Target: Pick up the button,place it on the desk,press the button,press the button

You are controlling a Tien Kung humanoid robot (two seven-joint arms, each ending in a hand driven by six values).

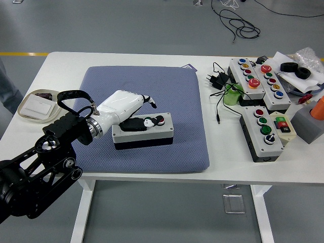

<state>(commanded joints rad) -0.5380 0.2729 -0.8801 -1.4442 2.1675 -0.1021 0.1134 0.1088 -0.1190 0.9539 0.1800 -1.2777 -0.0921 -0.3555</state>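
The button box (143, 131) lies on the blue pad (144, 86), near the pad's front edge, on the desk (126, 58). The left hand (132, 112) rests over the box's top at its left end, fingers loosely extended, 1 fingertip (152, 104) raised, gripping nothing. Near the desk's right edge lie 4 more button boxes (258, 81), and a small dish (38, 105) sits at its left edge.

The left arm (38, 174) is matte black, built of open, strut-like links with round joint housings. A black cable (71, 96) loops above the wrist. The left hand (126, 111) has a glossy white shell, with black-and-white fingers (151, 101) beyond it.
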